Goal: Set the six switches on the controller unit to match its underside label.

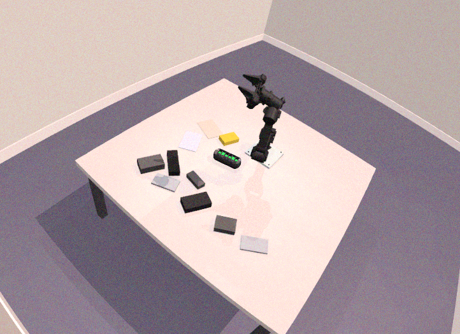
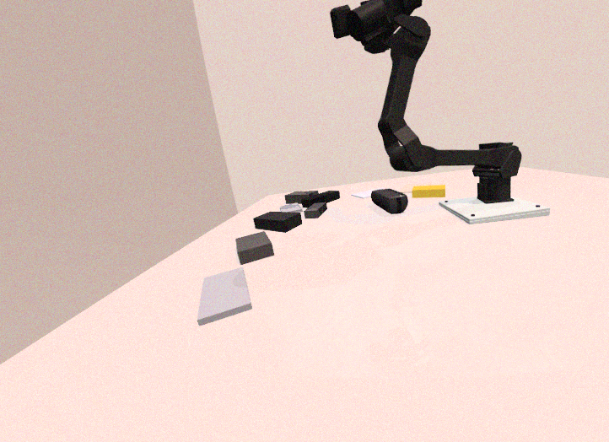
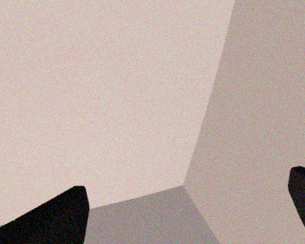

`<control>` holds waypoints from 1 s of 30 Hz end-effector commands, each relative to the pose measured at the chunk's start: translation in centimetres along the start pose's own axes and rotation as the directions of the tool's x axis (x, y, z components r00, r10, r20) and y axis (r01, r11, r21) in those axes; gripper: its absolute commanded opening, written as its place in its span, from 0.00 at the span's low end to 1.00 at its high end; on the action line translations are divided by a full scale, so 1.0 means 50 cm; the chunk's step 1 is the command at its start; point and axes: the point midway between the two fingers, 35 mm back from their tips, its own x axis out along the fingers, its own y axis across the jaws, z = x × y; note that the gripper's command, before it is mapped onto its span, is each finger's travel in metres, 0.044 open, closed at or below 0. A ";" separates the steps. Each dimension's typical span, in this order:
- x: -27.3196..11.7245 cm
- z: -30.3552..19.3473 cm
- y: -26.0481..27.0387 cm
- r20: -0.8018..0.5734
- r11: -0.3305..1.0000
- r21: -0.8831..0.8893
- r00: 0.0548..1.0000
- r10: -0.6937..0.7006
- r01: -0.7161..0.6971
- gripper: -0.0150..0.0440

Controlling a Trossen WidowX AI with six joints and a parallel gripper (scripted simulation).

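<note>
The dark controller unit (image 1: 227, 159) (image 2: 388, 201) lies on the bench just in front of the arm's base, its row of switches with bright green parts facing up in the top view. It seems to sit on its base. The single switch positions are too small to tell, and the label on the underside is hidden. My gripper (image 1: 241, 81) (image 3: 187, 181) is open and empty, raised high above the bench and well away from the unit. The wrist view shows both fingers wide apart with only walls and floor beyond them.
A yellow block (image 1: 229, 138) (image 2: 428, 191) lies close behind the unit. Flat sheets (image 1: 190, 141) (image 1: 209, 128) lie beyond it. Several dark blocks (image 1: 195, 201) (image 2: 277, 221) and grey plates (image 1: 253, 244) (image 2: 225, 295) lie toward the bench's front edge. The arm stands on a white base plate (image 1: 273, 159) (image 2: 521, 213).
</note>
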 end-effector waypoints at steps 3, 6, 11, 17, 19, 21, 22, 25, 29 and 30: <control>0.000 0.000 0.000 0.000 1.000 0.000 1.000 0.000 0.000 0.80; -0.020 -0.023 0.020 -0.034 0.997 0.067 0.999 -0.022 0.024 0.67; -0.073 -0.080 0.102 -0.132 0.953 0.286 0.989 -0.067 0.102 0.44; -0.105 -0.099 0.217 -0.201 0.831 0.529 0.977 -0.076 0.174 0.25; -0.107 -0.094 0.254 -0.209 0.776 0.602 0.975 -0.074 0.188 0.25; -0.105 -0.083 0.290 -0.209 0.716 0.670 0.975 -0.071 0.196 0.25; -0.102 -0.075 0.306 -0.206 0.685 0.702 0.976 -0.069 0.197 0.25; -0.090 -0.044 0.351 -0.185 0.585 0.788 0.980 -0.068 0.190 0.25; -0.064 0.014 0.395 -0.131 0.449 0.881 0.988 -0.078 0.152 0.25; -0.056 0.031 0.403 -0.113 0.415 0.899 0.990 -0.084 0.138 0.25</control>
